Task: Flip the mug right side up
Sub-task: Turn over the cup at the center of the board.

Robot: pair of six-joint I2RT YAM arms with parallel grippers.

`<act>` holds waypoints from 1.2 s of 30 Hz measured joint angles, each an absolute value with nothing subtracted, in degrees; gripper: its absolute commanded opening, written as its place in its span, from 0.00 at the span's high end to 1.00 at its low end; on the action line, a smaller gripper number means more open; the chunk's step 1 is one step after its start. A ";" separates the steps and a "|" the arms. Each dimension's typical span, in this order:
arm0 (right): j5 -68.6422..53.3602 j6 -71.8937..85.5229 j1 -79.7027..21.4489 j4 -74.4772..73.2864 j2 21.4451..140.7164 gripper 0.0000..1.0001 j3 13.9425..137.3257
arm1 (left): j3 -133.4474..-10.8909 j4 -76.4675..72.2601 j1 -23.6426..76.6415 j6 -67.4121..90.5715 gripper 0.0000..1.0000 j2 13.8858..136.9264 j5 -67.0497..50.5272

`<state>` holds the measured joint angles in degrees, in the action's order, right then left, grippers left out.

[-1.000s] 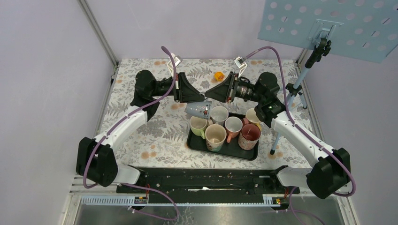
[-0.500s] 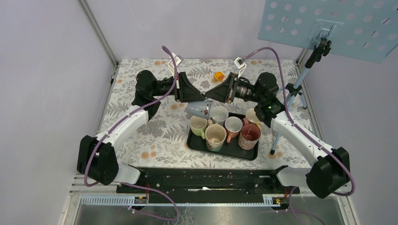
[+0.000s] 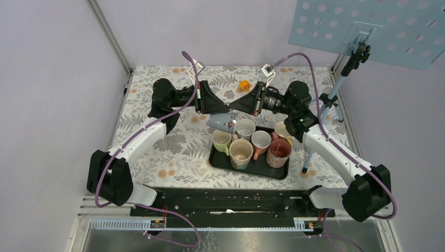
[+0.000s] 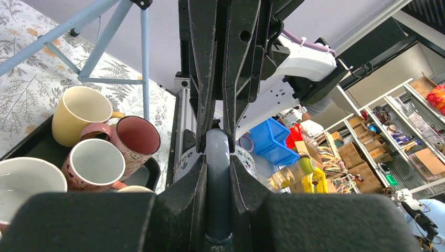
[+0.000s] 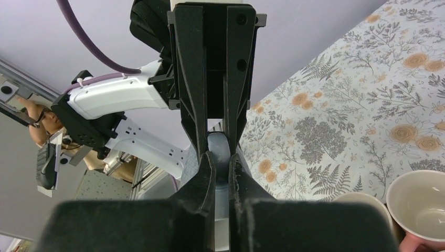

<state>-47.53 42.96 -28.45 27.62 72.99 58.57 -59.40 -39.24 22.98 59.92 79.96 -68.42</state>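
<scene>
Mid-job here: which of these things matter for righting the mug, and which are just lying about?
In the job: blue mug, tipped on its side; left hand and right hand, both shut on it.
Lying about: black tray of upright mugs; small orange object; stand with perforated board.

"What are the two arms doing?"

"The left arm (image 3: 140, 137) and the right arm (image 3: 326, 146) are both reaching far out and bending inward. Their tips are meeting in the middle."

"And the grippers?"

"The left gripper (image 4: 218, 157) is pinching the mug (image 3: 221, 123). The right gripper (image 5: 219, 164) is squeezing it from the other side."
</scene>
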 measured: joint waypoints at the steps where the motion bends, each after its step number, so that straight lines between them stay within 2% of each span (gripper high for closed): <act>1: -47.44 42.83 -28.45 27.49 72.99 1.00 58.57 | -59.40 -39.24 22.96 60.03 1.00 80.01 -68.49; 3: -47.33 42.48 -28.45 27.14 72.95 1.00 58.57 | -59.40 -39.24 22.96 60.03 1.00 80.12 -68.58; 7: -46.39 41.80 -28.45 25.43 72.42 1.00 58.57 | -59.40 -40.49 22.96 60.80 0.82 80.99 -69.04; 10: -45.89 41.39 -28.49 24.23 71.96 1.00 58.57 | -59.40 -41.32 22.96 61.56 0.73 81.38 -69.49; 22: -41.52 37.58 -29.28 12.62 70.65 1.00 59.31 | -58.54 -37.60 22.65 57.08 0.54 81.52 -69.84; 36: -34.61 31.94 -29.36 -3.88 69.49 1.00 63.22 | -59.75 -19.07 22.65 43.13 0.28 81.49 -64.29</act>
